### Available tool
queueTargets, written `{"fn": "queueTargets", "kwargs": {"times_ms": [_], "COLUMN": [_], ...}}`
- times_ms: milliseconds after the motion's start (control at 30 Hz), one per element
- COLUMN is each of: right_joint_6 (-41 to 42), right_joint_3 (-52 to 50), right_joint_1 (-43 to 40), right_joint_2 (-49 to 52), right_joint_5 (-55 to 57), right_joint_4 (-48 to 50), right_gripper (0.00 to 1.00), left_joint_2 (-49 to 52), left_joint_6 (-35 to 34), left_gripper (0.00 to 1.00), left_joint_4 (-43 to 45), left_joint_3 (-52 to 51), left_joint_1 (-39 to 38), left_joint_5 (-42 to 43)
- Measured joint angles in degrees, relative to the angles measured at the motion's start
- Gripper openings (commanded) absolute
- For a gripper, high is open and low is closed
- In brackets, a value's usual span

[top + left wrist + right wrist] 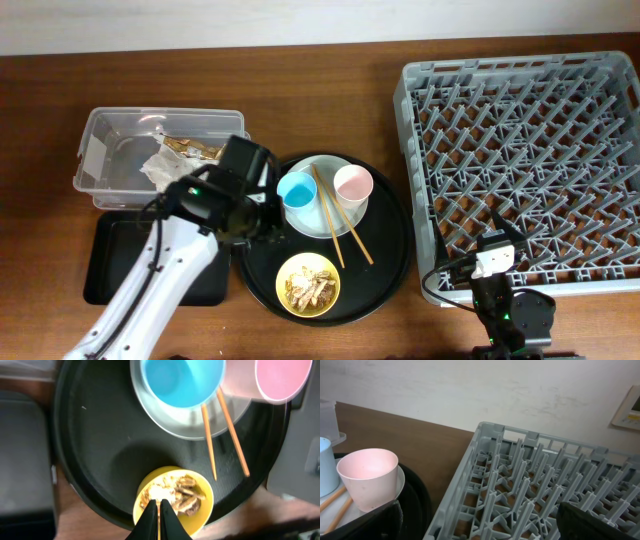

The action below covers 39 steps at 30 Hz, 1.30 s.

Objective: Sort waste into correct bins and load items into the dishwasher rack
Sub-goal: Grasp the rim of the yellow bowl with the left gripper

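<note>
Step in hand: judged, emptying the food scraps (172, 492) from the yellow bowl (200, 515), since tissue (160, 168) and wrapper (190, 148) already lie in the clear box (95, 155).
Left claw (160, 510): fingers together, holding nothing, hovering over the round tray's left edge.
Bowl: to the right of the claw, on the round black tray (95, 450); blue cup (177, 380), pink cup (280, 377) and chopsticks (207, 440) lie beyond it on the white plate (190, 427).
Black bin tray (110, 255): off to the claw's side, on the table (60, 80).
Advice: part the fingers, straddle the rim, grip firmly, keep the bowl level, tip only above the bin.
Right claw (600, 522): over the dishwasher rack (530, 495); fingers open.
</note>
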Motion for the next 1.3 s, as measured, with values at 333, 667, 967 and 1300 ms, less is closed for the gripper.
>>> {"fn": "queueTargets", "kwargs": {"times_ms": [333,667,967,1300], "right_joint_6": [-0.02,0.00,-0.02,-0.02], "right_joint_3": [0.00,-0.02,-0.02,-0.02], "right_joint_1": [0.00,0.00,0.00,0.00], "right_joint_2": [0.00,0.00,0.00,0.00], "right_joint_5": [0.00,0.00,0.00,0.00], "right_joint_4": [-0.02,0.00,0.00,0.00], "right_gripper": [0.99,0.99,0.99,0.99], "left_joint_2": [0.11,0.11,0.11,0.09], "left_joint_6": [-3.78,-4.02,-4.94,-4.90], "left_gripper": [0.35,0.34,0.06,0.01], "left_joint_4": [6.80,11.41,14.97,14.75], "left_joint_3": [-11.52,-21.29,-24.46,-23.96], "left_joint_1": [-14.38,-14.40,-14.40,-14.40], "left_joint_5": [-4.42,-11.06,-10.58,-10.10]}}
